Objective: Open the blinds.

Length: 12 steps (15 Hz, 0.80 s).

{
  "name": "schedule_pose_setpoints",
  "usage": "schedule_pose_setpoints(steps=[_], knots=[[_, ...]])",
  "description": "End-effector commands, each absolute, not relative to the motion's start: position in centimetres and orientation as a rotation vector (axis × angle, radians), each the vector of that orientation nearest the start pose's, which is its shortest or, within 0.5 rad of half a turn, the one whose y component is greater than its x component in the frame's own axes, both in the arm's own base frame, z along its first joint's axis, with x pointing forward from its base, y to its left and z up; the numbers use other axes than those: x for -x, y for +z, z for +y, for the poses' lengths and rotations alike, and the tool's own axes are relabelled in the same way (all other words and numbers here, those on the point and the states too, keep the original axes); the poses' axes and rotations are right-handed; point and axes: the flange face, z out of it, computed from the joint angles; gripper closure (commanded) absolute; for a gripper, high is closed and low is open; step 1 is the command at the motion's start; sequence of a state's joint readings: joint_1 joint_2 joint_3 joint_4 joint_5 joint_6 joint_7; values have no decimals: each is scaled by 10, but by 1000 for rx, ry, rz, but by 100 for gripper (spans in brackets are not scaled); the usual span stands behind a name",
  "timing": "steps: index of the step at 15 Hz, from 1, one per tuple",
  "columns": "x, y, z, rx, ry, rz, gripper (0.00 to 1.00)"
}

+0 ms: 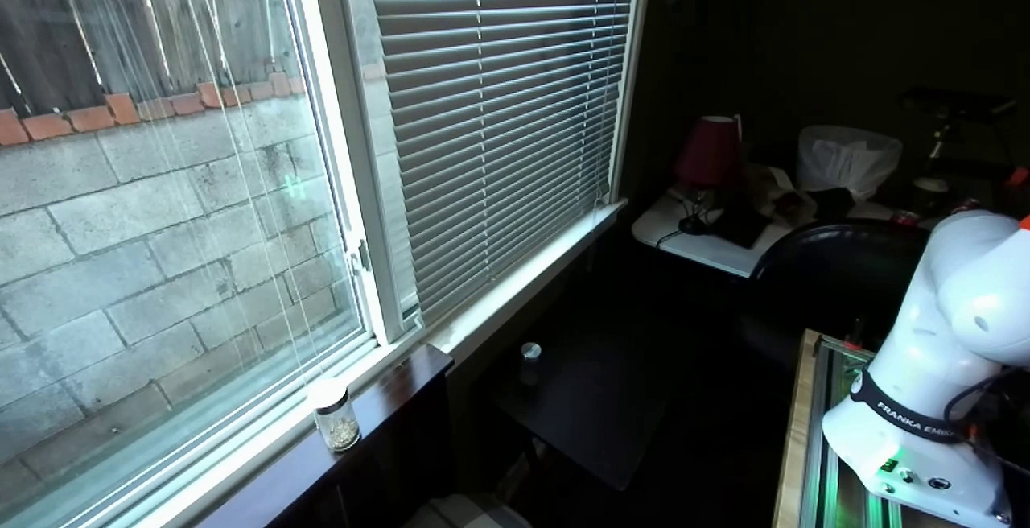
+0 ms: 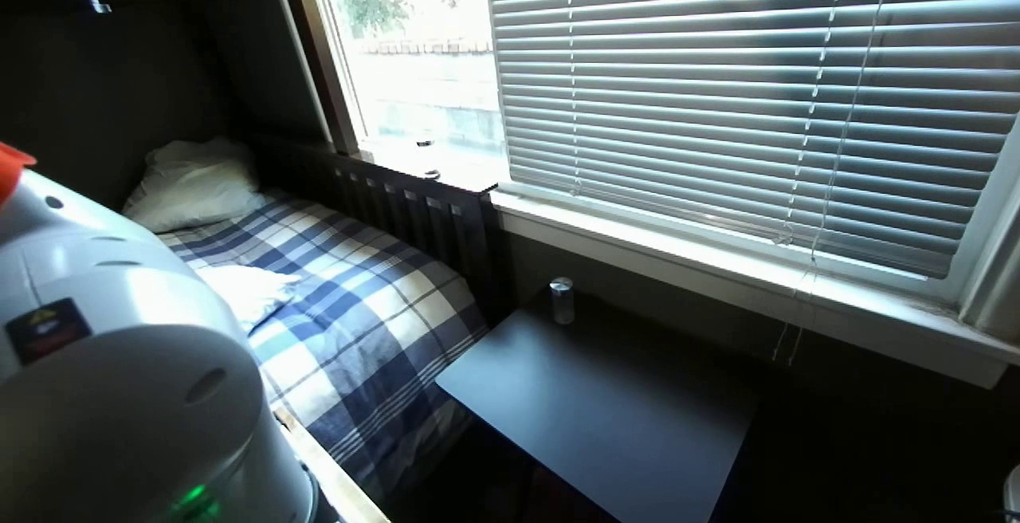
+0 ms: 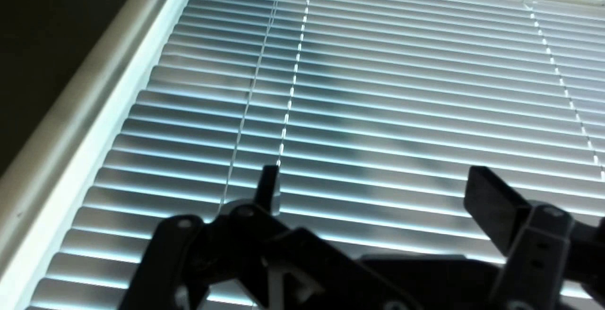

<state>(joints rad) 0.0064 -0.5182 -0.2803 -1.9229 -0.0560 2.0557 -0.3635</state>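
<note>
Black table (image 2: pixel 621 419) stands beside a bed (image 2: pixel 374 332), below blinds (image 2: pixel 701 108), room (image 1: pixel 821 45) dim, jaws apart.

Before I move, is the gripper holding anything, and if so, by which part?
Nothing is held: in the wrist view the gripper is open, jaws apart, with the blinds showing through the gap.

In both exterior views: jar (image 1: pixel 328 419) upright on dark ledge (image 1: pixel 406 373), pale bits (image 1: pixel 346 434) inside; can (image 2: pixel 562 305) upright on dark desk (image 2: pixel 606 407). Red lamp (image 1: pixel 710 150) on white desk (image 1: pixel 718 257); black chair (image 1: pixel 837 262) near. Outdoors: block wall (image 1: pixel 153 254), brick-topped, plank fence (image 1: pixel 113 21) above. Plaid bed (image 2: pixel 366 332), white pillow (image 2: pixel 195 188) at far end, dark slatted rail (image 2: pixel 423 216) alongside.
</note>
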Motion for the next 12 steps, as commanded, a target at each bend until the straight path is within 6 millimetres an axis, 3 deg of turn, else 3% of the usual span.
schedule_pose_setpoints(steps=[1,5,6,12], knots=[[-435,776,-170,3132,-1017,-253,0],[-456,807,-195,3144,-1134,-183,0],[-446,794,-180,3153,-1098,-209,0],[-451,797,-180,3162,-1104,-205,0]])
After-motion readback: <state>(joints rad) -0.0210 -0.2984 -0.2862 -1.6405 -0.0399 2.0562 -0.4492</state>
